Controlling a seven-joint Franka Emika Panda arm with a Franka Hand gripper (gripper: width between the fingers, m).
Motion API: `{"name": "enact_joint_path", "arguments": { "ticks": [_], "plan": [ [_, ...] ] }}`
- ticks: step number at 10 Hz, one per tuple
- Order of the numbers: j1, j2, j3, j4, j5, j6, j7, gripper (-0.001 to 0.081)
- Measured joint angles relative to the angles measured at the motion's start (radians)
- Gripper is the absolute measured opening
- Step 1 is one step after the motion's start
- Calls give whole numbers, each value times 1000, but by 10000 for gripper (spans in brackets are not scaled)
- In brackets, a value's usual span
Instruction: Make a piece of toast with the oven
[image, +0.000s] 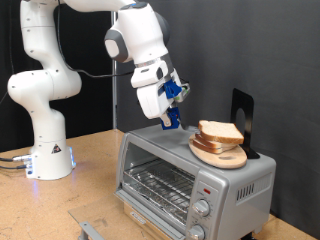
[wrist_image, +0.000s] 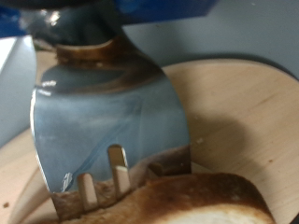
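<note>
The piece of toast (image: 220, 132) lies on a round wooden plate (image: 222, 157) on top of the silver oven (image: 160, 150), at the exterior view's right. The oven's glass door (image: 155, 185) is folded down open and the wire rack shows inside. My gripper (image: 168, 108) hangs just left of the plate, above the oven's top, shut on the handle of a metal spatula. In the wrist view the slotted spatula blade (wrist_image: 107, 121) points down at the crust edge of the toast (wrist_image: 187, 201), its tip at or just touching the bread on the plate (wrist_image: 238, 103).
A black stand (image: 243, 118) rises behind the plate on the oven's far right corner. Two round knobs (image: 203, 209) sit on the oven's front right. The robot base (image: 45, 150) stands on the wooden table at left. A grey object (image: 90, 230) lies at the bottom edge.
</note>
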Motion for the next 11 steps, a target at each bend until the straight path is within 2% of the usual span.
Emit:
{"name": "enact_joint_path", "arguments": {
  "ticks": [2,4,5,7,9,11],
  "plan": [
    [0,11,13,9,-8,12,42,333],
    [0,31,18,17,-10,64,45,332],
    [1,32,18,15,11,101,23,332],
    [3,17,13,2,128,160,-96,332],
    [2,-27,1,-16,194,162,-168,332],
    [-1,-73,-9,-42,195,141,-175,332]
  ]
}}
